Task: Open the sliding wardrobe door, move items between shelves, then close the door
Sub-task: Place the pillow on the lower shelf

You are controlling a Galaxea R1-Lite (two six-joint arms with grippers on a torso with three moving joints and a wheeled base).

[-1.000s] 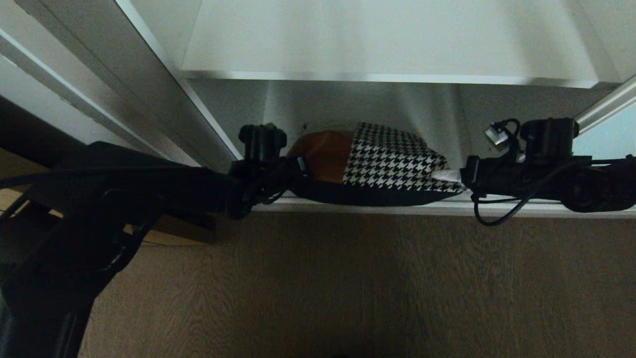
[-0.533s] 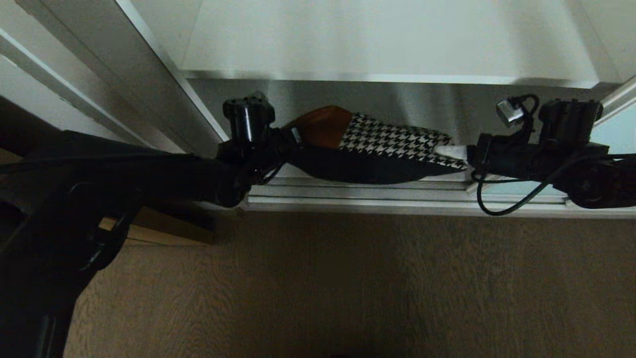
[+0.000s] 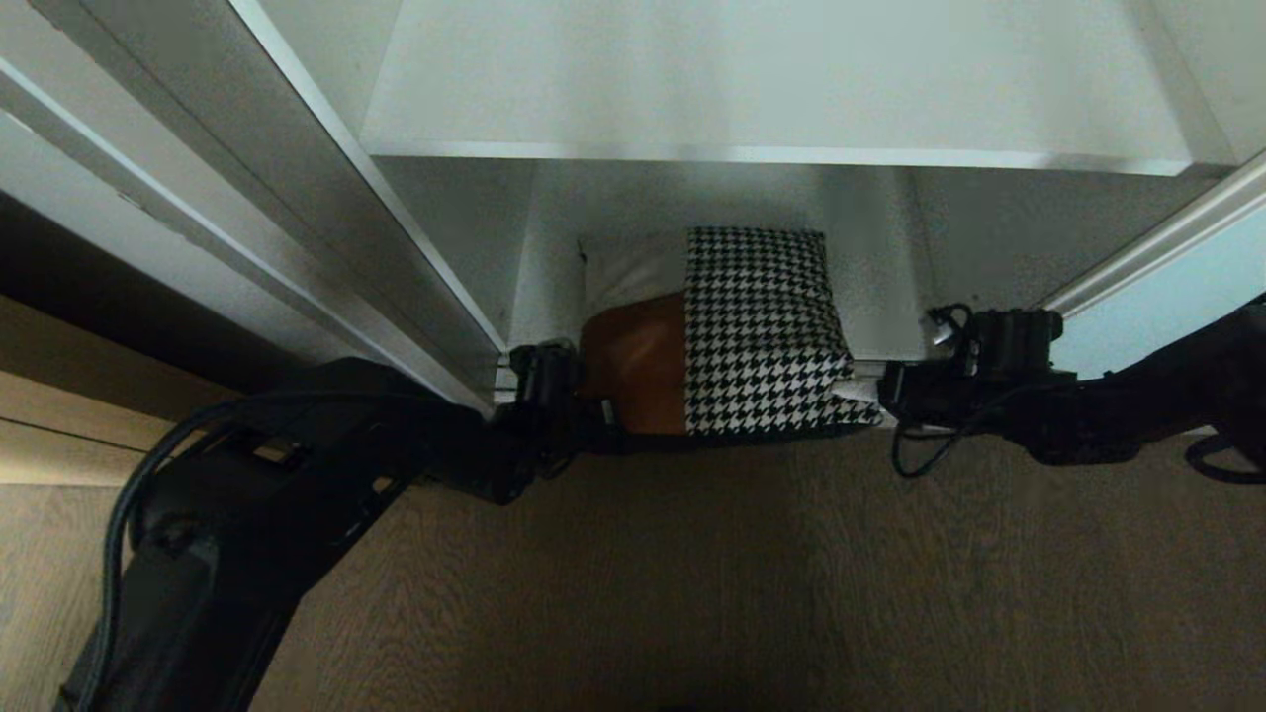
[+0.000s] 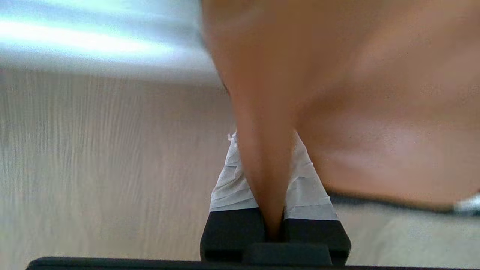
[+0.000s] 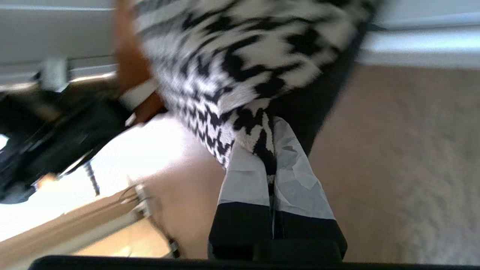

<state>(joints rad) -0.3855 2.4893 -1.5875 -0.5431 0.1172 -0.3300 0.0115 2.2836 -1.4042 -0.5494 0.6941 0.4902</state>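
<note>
Houndstooth-and-tan cushion [image 3: 737,341] hangs between left gripper [image 4: 270,187] and right gripper [image 5: 273,165], jaws clenched on its corners

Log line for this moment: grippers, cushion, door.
left gripper: shut on cushion, tan end | right gripper: shut on cushion, houndstooth corner | cushion: carried between both arms, low at wardrobe front | sliding wardrobe door: open

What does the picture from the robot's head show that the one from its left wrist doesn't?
Only the head view shows the white shelves, the cushion's houndstooth half, the right claw pinching that end, and the wardrobe's frame.

Only the left wrist view shows the left claw up close, its white-wrapped fingers shut on a fold of tan cushion.

Both show the cushion held by the left claw and the wooden floor.
</note>
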